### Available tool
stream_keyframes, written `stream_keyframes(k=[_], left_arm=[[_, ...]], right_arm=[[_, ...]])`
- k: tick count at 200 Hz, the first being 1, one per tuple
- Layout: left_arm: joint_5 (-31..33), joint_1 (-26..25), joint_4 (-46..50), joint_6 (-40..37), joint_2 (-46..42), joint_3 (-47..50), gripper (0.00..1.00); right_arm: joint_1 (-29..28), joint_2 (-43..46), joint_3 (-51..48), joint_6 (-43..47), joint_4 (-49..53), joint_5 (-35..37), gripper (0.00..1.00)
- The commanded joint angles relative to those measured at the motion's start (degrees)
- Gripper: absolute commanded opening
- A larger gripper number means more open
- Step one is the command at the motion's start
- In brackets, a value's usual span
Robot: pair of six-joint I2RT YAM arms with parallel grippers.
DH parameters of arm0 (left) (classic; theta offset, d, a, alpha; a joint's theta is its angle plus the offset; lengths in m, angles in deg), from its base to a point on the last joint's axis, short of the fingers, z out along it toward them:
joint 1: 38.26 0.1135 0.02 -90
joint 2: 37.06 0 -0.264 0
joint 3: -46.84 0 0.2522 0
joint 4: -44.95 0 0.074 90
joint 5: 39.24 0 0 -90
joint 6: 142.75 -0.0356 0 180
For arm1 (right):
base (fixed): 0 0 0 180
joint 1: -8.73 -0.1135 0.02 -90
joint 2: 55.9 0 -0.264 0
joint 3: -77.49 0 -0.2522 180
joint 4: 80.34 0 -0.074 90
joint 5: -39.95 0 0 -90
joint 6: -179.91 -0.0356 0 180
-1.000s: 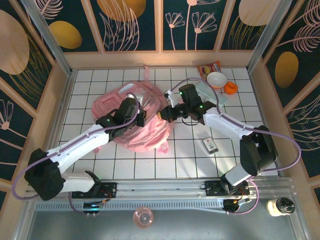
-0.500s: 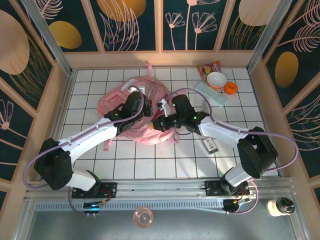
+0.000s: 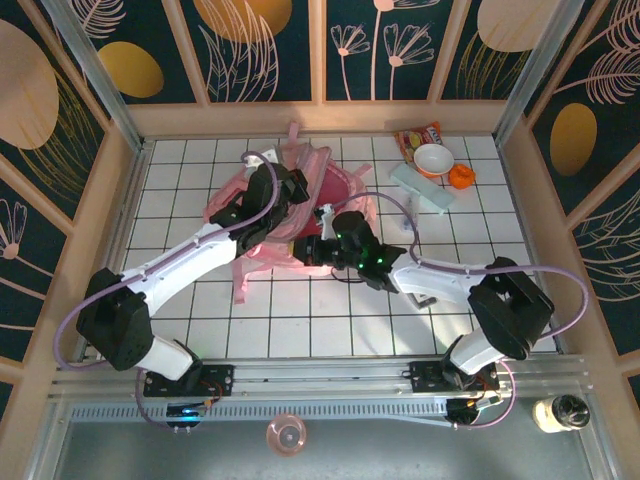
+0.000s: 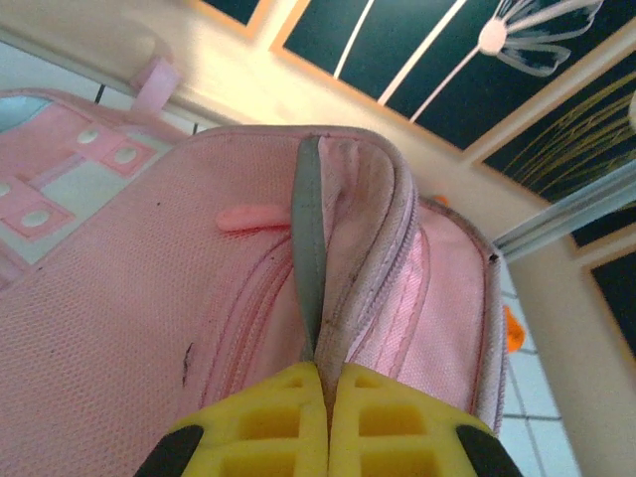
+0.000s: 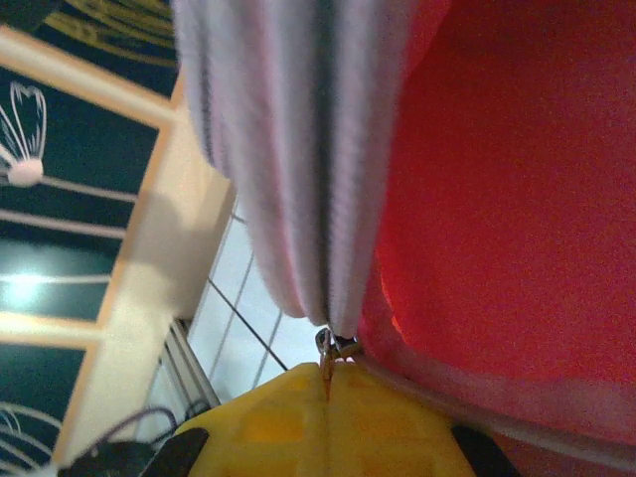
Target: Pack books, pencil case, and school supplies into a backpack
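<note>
Top view: the white tiled table (image 3: 200, 320) stands in a wooden frame with dark floral wall panels. The pink backpack (image 3: 335, 185) is bunched at far centre, with the pencil case (image 3: 420, 187) just to its right. A second ago the backpack lay flatter and nearer, and both arms have since moved it. Left wrist view: the left tool (image 4: 326, 378) has its pads together, clamped on the backpack's (image 4: 149, 298) zip edge. Right wrist view: the right tool (image 5: 328, 378) is pinched on the rim of the backpack (image 5: 497, 199) at the zip pull.

White arms (image 3: 180, 272), black joints (image 3: 108, 325), lilac cables (image 3: 62, 330), yellow jaws.
</note>
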Motion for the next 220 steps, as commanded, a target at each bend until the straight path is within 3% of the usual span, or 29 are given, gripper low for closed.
stream_keyframes(k=[1,63,84,115,156,166,176,203,220], left_arm=[[-0.22,0.02,-14.45,4.6,-0.93,-6.47,0.0],[-1.8,0.62,-14.94,8.32,-0.11,-10.22,0.0],[-1.94,0.76,-12.93,6.55,0.16,-11.98,0.0],[-0.77,3.12,-7.71,-1.5,-0.78,-11.61,0.0],[-5.03,8.26,-2.63,-10.87,-4.29,-5.79,0.0],[-6.43,8.88,-1.44,-13.9,-5.38,-4.92,0.0],[-6.74,9.55,0.7,-16.47,-6.19,-4.87,0.0],[-10.94,11.61,4.11,-21.06,-8.75,-4.3,0.0],[-15.28,12.73,4.59,-22.88,-10.59,-3.37,0.0]], right_arm=[[-2.05,-3.08,2.14,-5.13,-7.6,6.13,0.0],[-4.41,-12.87,9.61,-12.45,-15.05,8.28,0.0],[-4.91,-15.56,12.49,-13.12,-12.95,7.35,0.0],[-3.97,-10.45,8.65,-12.07,-10.26,8.74,0.26],[-2.7,3.26,5.84,-4.29,12.68,14.02,0.46],[-1.99,6.25,5.69,-2.52,18.78,15.05,0.57],[-0.39,8.92,5.94,-0.23,24.71,14.79,0.59],[8.3,13.34,7.28,8.92,36.56,10.23,0.63],[15.97,12.59,9.1,18.55,42.81,7.35,0.71]])
